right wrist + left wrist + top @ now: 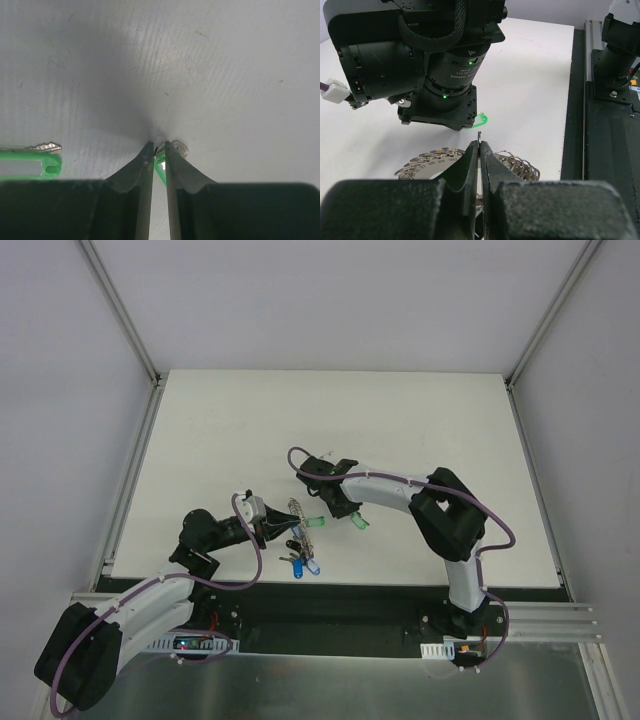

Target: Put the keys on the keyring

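Observation:
The keyring (427, 161), a flat grey disc fringed with small wire loops, stands on edge in my left gripper (479, 142), which is shut on one thin loop of it. In the top view the keyring (296, 512) sits between the two grippers. My right gripper (158, 146) points down at the table, its jaws closed around a green-headed key (161, 169) and its small metal ring. That green key (358, 523) lies under the right gripper (342, 510). A second green key (30, 164) lies to its left on the table.
Blue-headed keys (302, 566) and a black one (292, 543) hang from the keyring. The right arm's wrist (445, 75) hangs to the right of the keyring in the top view. The black base rail (610, 150) runs along the near side.

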Motion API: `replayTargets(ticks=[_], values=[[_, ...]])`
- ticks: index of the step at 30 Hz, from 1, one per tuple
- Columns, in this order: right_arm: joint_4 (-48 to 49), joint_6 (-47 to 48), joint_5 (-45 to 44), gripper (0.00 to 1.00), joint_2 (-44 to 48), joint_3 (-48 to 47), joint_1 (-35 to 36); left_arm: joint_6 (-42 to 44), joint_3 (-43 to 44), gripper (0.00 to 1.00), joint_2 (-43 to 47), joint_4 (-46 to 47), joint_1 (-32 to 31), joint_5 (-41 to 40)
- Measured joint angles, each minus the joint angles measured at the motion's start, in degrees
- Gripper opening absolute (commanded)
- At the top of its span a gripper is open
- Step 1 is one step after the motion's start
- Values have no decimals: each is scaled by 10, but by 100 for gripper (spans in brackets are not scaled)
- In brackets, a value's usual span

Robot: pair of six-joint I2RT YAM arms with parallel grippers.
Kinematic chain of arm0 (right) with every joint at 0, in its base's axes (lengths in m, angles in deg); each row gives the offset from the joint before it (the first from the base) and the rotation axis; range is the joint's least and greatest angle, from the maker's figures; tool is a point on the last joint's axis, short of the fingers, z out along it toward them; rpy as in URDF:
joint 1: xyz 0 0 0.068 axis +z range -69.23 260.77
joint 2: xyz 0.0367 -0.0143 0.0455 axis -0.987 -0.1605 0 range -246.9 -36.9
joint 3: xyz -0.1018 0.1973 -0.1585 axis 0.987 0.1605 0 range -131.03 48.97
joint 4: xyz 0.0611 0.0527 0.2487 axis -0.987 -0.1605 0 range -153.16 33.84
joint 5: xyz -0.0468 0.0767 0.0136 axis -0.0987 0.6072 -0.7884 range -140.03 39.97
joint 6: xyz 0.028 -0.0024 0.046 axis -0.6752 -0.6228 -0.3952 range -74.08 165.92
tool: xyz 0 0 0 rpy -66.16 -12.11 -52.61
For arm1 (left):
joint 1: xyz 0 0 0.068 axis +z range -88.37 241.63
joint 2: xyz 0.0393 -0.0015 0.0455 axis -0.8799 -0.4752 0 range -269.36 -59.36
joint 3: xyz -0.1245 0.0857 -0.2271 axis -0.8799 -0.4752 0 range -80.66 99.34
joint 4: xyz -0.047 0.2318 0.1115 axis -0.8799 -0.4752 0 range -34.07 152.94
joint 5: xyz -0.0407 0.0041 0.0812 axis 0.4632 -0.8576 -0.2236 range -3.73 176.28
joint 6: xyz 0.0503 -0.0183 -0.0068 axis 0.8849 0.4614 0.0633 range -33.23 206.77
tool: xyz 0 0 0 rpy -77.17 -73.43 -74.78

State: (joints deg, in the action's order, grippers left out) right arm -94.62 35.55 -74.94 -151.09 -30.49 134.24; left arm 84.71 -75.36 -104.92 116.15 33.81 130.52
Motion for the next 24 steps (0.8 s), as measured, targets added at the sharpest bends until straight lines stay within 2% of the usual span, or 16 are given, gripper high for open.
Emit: replayTargets(ticks=[11,16,20,24], values=[[-5,1,-9,1,-4,-3,0,0,0,0,0,0,0,0],[-2,6,-14,1,3,-1,0,0,0,0,3,0,0,0],[28,26,-14,1,53,40,0,0,0,0,3,0,0,0],[101,64,-12,1,171,130,0,0,0,0,9,-1,0,0]])
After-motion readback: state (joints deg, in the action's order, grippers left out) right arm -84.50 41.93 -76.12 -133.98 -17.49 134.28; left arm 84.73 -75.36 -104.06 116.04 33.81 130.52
